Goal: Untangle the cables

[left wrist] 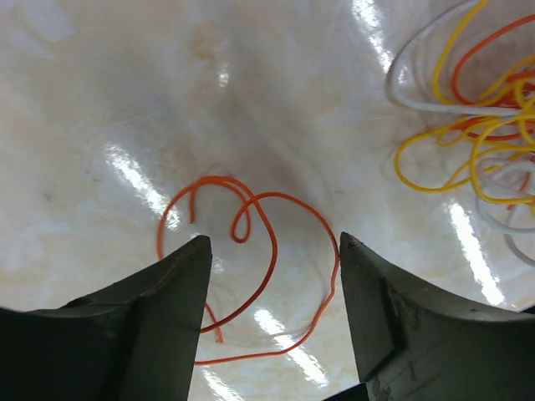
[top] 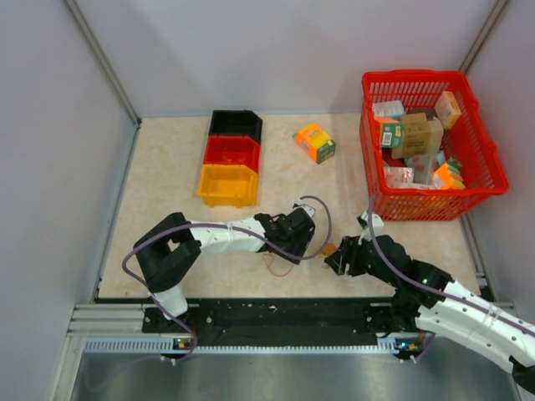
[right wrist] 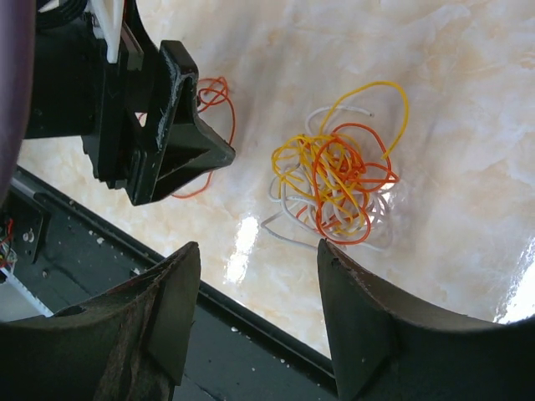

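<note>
No writing can be read anywhere. The boxes point(top: 415, 134) in the basket point(top: 414, 77) and the orange box point(top: 314, 142) on the table carry coloured printing, perhaps labels, but from the top view it is too small and blurred to make out.

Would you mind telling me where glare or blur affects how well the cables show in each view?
Left wrist: glare streaks cross the glossy tabletop, though the lone orange cable is sharp. Right wrist: the cable clump is crisp, with one bright patch beside it. Top external: even light, but both look tiny.
</note>
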You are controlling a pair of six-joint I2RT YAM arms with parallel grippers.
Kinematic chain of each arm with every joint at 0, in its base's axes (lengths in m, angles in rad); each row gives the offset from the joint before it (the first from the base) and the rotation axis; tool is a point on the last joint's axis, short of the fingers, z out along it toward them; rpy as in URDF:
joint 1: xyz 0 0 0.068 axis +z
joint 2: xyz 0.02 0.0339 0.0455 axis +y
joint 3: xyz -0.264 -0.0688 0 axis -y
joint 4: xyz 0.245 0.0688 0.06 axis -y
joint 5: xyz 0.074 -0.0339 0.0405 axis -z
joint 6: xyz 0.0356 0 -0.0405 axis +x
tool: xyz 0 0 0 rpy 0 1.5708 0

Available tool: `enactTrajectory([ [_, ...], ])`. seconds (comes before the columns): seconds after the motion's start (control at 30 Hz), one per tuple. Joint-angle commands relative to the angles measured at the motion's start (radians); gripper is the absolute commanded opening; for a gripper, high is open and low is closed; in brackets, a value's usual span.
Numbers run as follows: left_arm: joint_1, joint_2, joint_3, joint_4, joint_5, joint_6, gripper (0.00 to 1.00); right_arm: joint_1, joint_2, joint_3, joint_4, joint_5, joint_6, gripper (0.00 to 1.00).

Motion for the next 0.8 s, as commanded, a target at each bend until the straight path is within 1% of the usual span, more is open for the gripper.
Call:
enactTrajectory([
  [0.0,-0.047,0.016,0.039,-0.047,-0.217,-0.061,0.6,-0.003,-0.018,-0.009,0.016,0.012,0.005,0.58],
  [0.07,-0.049,0.022,0.048,-0.052,-0.246,-0.063,0.49,-0.002,-0.019,-0.009,0.016,0.014,0.005,0.58],
  [0.13,-0.049,0.028,0.061,-0.058,-0.271,-0.064,0.31,-0.002,-0.023,-0.006,0.016,0.011,0.006,0.58],
  [0.17,-0.047,0.023,0.061,-0.052,-0.274,-0.056,0.27,-0.002,-0.023,-0.007,0.013,0.012,0.006,0.58],
  [0.23,-0.041,0.008,0.064,-0.043,-0.278,-0.041,0.07,-0.002,-0.03,-0.007,0.007,0.012,0.005,0.58],
  [0.27,-0.037,-0.004,0.065,-0.041,-0.28,-0.036,0.0,-0.002,-0.036,-0.007,0.001,0.011,0.005,0.58],
  [0.37,0.012,-0.044,0.073,-0.032,-0.246,-0.014,0.0,-0.003,-0.052,-0.011,-0.011,0.023,0.008,0.58],
  [0.43,0.06,-0.089,0.074,-0.009,-0.197,0.008,0.0,-0.002,-0.055,-0.009,-0.014,0.029,0.006,0.58],
  [0.57,0.182,-0.21,0.09,0.045,-0.04,0.028,0.0,-0.002,-0.053,-0.001,-0.019,0.035,0.002,0.58],
  [0.63,0.242,-0.263,0.12,0.063,0.028,0.025,0.0,-0.002,-0.05,0.0,-0.019,0.045,-0.001,0.58],
  [0.77,0.35,-0.333,0.2,0.106,0.056,0.013,0.0,-0.003,-0.039,0.006,-0.018,0.054,-0.003,0.58],
])
